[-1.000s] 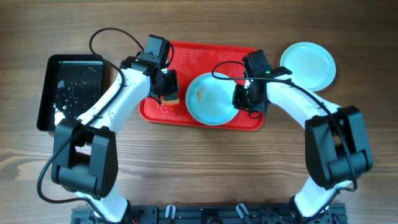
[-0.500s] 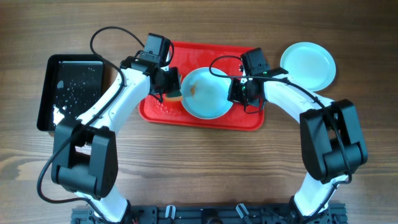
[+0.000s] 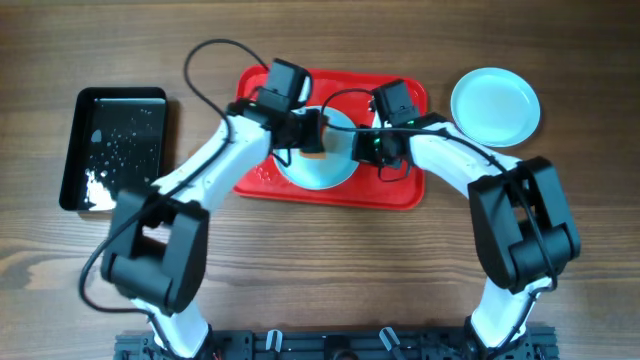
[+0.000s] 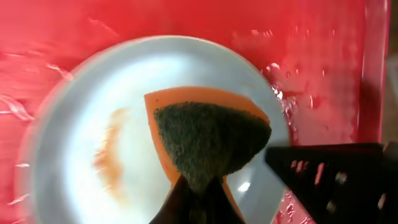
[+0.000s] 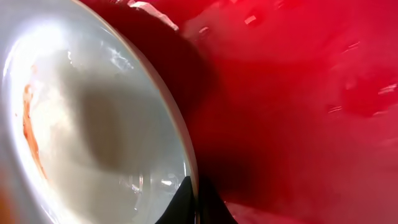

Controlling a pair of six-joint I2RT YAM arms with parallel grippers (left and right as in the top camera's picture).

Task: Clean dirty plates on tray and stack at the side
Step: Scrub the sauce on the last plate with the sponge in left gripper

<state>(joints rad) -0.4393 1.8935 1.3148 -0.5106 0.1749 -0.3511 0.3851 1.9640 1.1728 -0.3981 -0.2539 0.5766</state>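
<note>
A pale blue plate (image 3: 318,165) with a brownish smear (image 4: 109,155) is held tilted over the red tray (image 3: 400,190). My right gripper (image 3: 364,146) is shut on the plate's right rim (image 5: 186,168). My left gripper (image 3: 312,133) is shut on an orange sponge with a dark green scrub face (image 4: 208,140), held above the plate's inside (image 4: 74,124). The smear also shows in the right wrist view (image 5: 28,124). A second pale blue plate (image 3: 495,106) lies on the table to the right of the tray. A third plate is not in view.
A black rectangular tray (image 3: 115,148) with white foam and droplets lies at the left of the table. Water droplets sit on the red tray's surface (image 4: 298,112). The table is brown wood (image 3: 320,270).
The right gripper has drawn the plate left and back on the tray. The left gripper has moved right with the sponge from the tray's left part to above the plate.
</note>
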